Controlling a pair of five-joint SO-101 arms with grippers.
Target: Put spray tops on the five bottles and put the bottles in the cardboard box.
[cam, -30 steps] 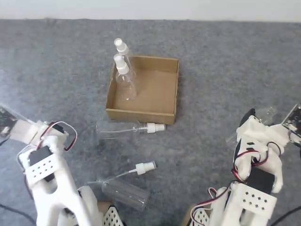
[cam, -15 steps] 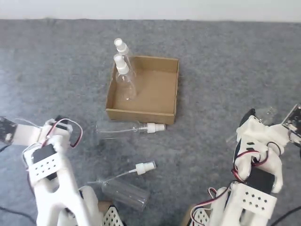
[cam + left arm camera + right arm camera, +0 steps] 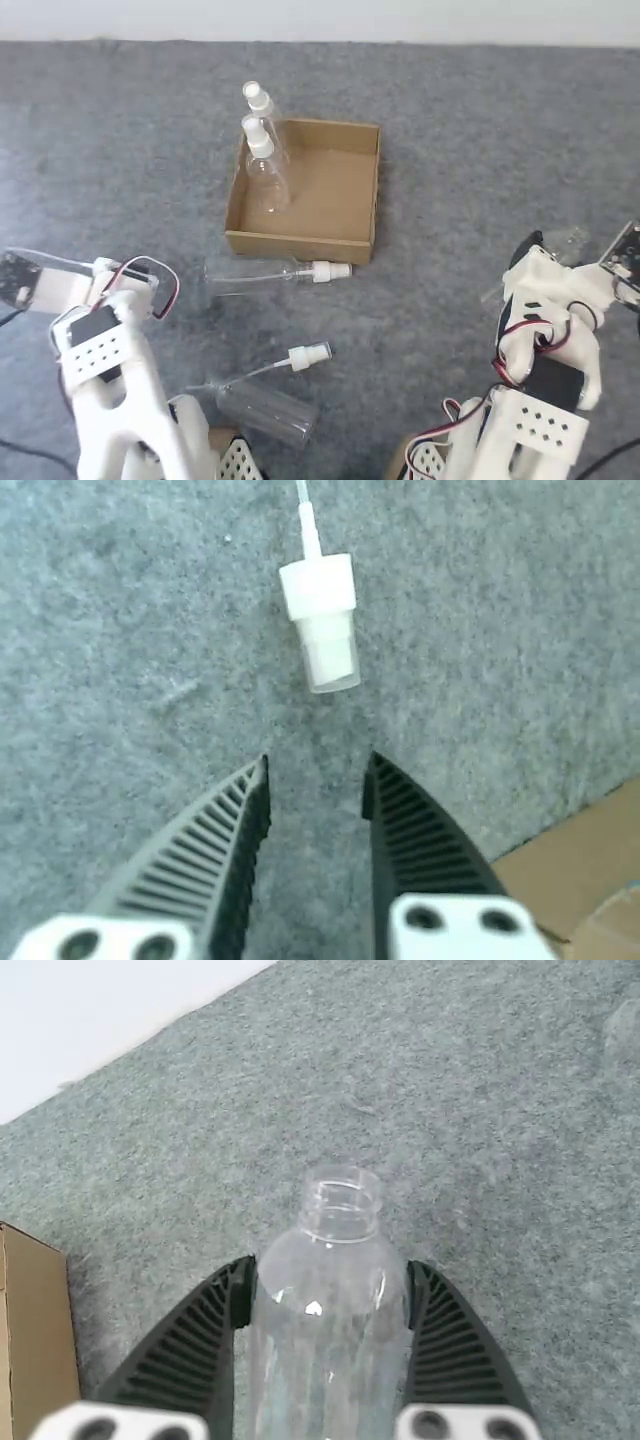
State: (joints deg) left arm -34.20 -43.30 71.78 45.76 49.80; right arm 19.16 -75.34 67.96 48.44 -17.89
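Note:
In the left wrist view my left gripper [image 3: 317, 763] stands open just above the grey carpet. A loose white spray top [image 3: 318, 620] lies a little beyond its fingertips, its thin tube pointing away. My right gripper [image 3: 328, 1272] is shut on a clear bottle [image 3: 335, 1300] with a bare, uncapped neck; the same bottle [image 3: 568, 240] shows at the right arm in the high view. The cardboard box [image 3: 300, 245] sits mid-table with one capped bottle [image 3: 266, 170] upright inside. A second capped bottle [image 3: 258, 100] stands at its back left corner.
A capped bottle [image 3: 270, 273] lies on its side just in front of the box. Nearer the arms lie an uncapped bottle [image 3: 265, 408] and a spray top [image 3: 308, 355] beside it. A corner of the cardboard box [image 3: 590, 865] lies close to the left gripper.
The left arm has swung a little to the right and lower. The right arm and the bottle in it have not moved.

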